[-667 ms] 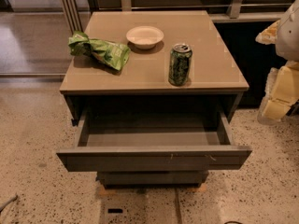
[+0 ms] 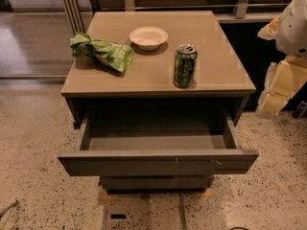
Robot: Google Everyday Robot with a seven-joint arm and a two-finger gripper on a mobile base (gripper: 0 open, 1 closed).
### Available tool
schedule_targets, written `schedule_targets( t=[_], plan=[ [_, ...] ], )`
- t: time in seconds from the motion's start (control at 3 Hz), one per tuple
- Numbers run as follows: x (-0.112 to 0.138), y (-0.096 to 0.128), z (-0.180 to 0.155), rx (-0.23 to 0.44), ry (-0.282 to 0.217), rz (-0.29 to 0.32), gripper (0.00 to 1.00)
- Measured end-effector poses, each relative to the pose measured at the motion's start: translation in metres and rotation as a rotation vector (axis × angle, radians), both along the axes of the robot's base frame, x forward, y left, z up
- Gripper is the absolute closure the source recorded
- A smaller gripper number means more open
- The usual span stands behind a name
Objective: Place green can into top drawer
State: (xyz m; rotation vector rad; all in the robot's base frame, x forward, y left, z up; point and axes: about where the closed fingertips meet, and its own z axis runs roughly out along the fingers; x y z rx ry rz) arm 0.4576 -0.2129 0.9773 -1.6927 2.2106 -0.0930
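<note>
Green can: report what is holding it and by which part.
Nothing holds the dark green patterned drink can; it stands upright on the tan cabinet top, apart from the tool at the picture's right edge.

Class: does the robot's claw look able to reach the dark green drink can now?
Probably yes: the dark green drink can stands alone, uncovered, on the tan cabinet top; the claw hangs beyond the top's right edge.

Can [image 2: 184, 66] right of bowl [image 2: 148, 36], bag [image 2: 103, 52] left, on cabinet [image 2: 218, 75]; top drawer [image 2: 158, 163] open below; gripper [image 2: 282, 87] far right
</note>
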Motion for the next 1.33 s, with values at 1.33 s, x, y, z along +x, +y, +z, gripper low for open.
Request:
schedule_targets(
  t=[1.33],
  plan=[
    [0.139, 0.061, -0.019, 0.184, -0.043, 0.079, 0.0]
  ],
)
